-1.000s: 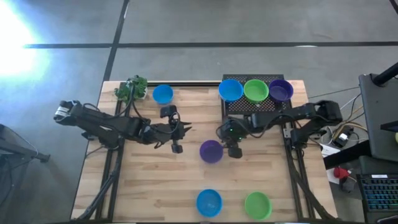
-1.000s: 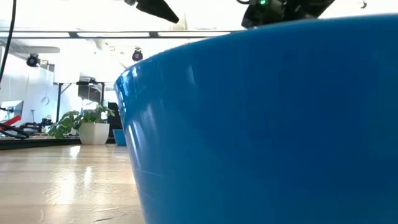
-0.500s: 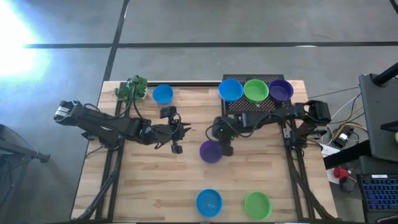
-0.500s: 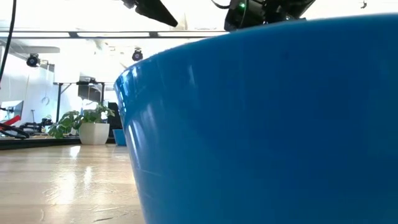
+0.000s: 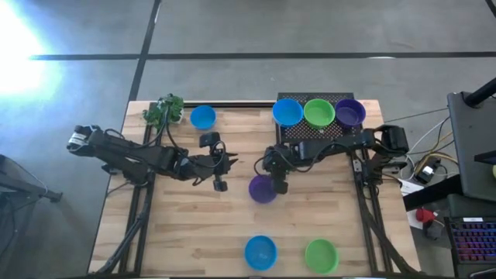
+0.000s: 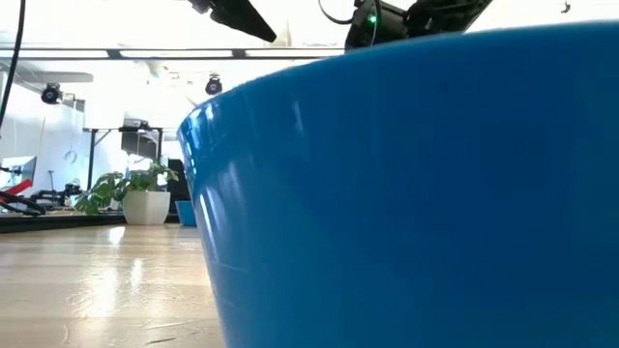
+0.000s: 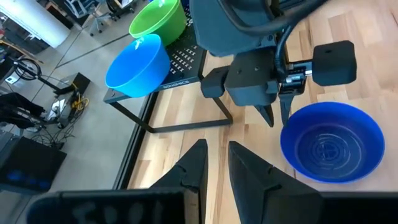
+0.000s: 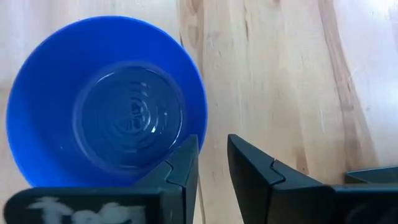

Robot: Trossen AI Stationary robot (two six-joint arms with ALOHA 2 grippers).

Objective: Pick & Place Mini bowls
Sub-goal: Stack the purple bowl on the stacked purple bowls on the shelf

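Note:
A purple bowl sits upright mid-table; it also shows in the left wrist view and the right wrist view. My right gripper points down over its right rim, open by a narrow gap. My left gripper hovers left of the bowl, also open by a narrow gap. Blue, green and purple bowls stand on a black rack. Another blue bowl sits near the far edge. A blue and a green bowl sit at the near edge. My right gripper stands over the purple bowl's right rim, coming from above with one finger above the rim and the other outside it. Whether a finger touches the rim, I cannot tell.
A small leafy plant stands at the far left corner. The black rack occupies the far right part of the table. The near blue bowl fills most of the low view. Bare wood lies left of the purple bowl.
My right gripper has moved toward the table's left, from beside the purple bowl to a spot over its right rim. The bowl has stayed where it was.

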